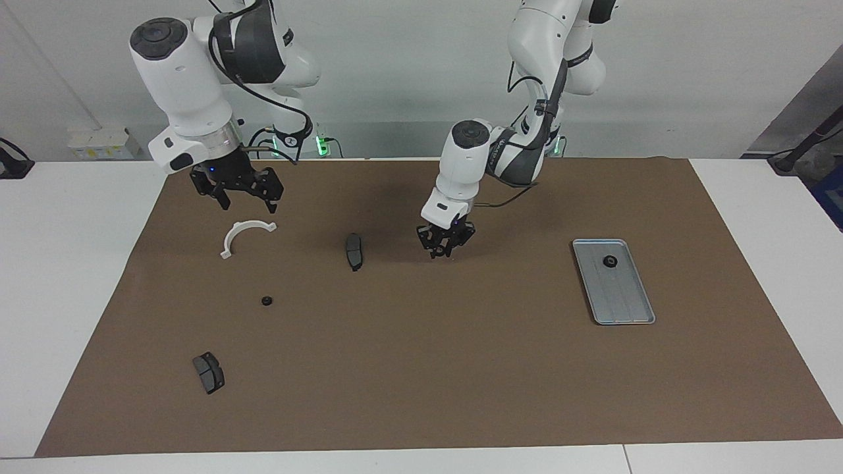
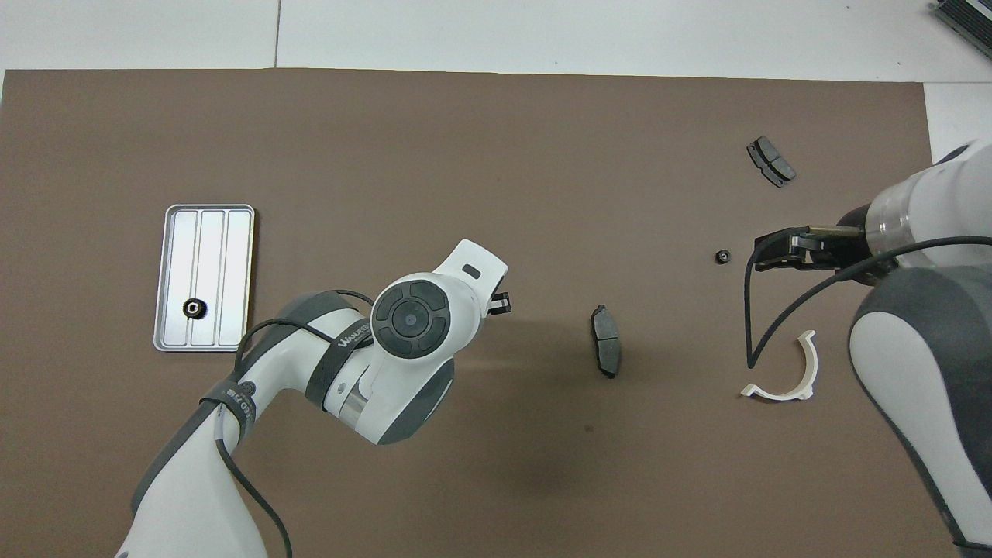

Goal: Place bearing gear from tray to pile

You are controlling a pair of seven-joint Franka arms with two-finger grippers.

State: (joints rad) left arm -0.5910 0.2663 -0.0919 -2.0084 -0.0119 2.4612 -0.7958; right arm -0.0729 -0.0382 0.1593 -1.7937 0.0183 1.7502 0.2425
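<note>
Two white robot arms reach over a table covered by one brown mat point(image 1: 421, 368).

One silver-grey metal tray point(image 1: 624, 306) lies toward the left arm's end of the table. One small dark bearing gear point(image 1: 610, 262) sits in the tray, in the part nearer to the robots. A second small dark gear point(image 1: 266, 301) lies on the mat toward the right arm's end, well apart from the tray.

Around that second gear lies the loose pile: one white half-ring bracket point(image 1: 242, 236) and two dark grey brake pads. The bracket is nearer to the robots than the gear. One brake pad point(image 1: 353, 251) lies about midway along the table, between the bracket and the left gripper. The other brake pad point(image 1: 208, 372) lies farther from the robots than the gear, toward the right arm's end.

The left gripper point(image 1: 444, 245) hangs low over bare mat near the middle of the table, beside the middle brake pad and well apart from the tray. Whether its fingers are spread or closed cannot be told, and nothing can be seen in it.

The right gripper point(image 1: 238, 193) hangs high above the mat, roughly over the second gear, apart from it. Its fingers are spread wide and hold nothing.
</note>
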